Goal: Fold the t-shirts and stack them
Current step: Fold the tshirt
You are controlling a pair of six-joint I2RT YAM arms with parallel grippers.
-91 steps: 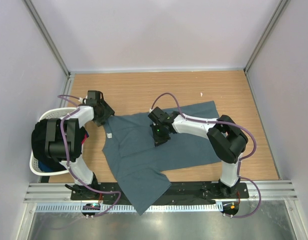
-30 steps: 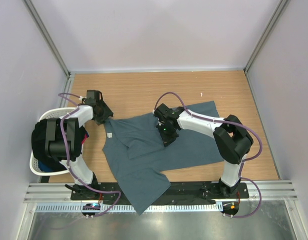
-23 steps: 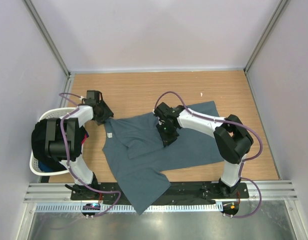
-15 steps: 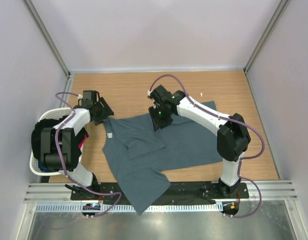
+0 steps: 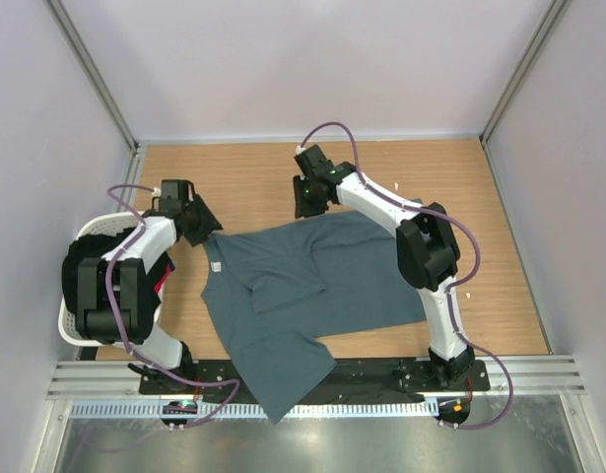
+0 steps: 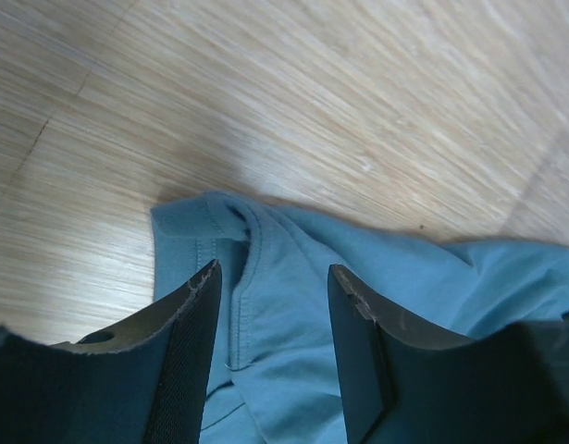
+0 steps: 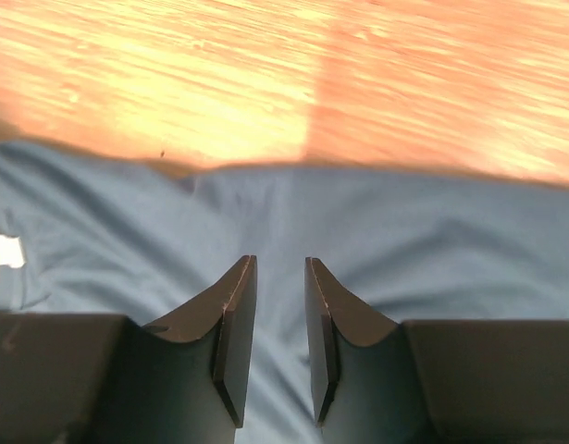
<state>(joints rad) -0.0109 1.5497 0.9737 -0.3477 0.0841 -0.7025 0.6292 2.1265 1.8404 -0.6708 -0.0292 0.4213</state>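
Slate blue-grey t-shirt [image 5: 322, 281] lies spread on the wooden table [image 5: 480, 187], and I read both tools against it. My left gripper [image 6: 273, 268] has its fingers spread, with a stitched edge of the cloth in the gap between them; I cannot tell whether the pads touch it. In the top view it sits at the shirt's far left corner, by the shoulder. My right gripper [image 7: 279, 261] shows only a narrow slot between its fingers with nothing pinched, and it hangs over the shirt's far edge near the middle.

Outward from there, the t-shirt's long axis runs across the table, left to right. The neck and the small white neck label [image 5: 214, 266] point left, the hem right. One sleeve is folded onto the chest; the other droops over the near edge onto the metal base rail [image 5: 539, 379]. A white plastic laundry basket [image 5: 66, 330] holding dark clothes stands at the left, beside the left arm.
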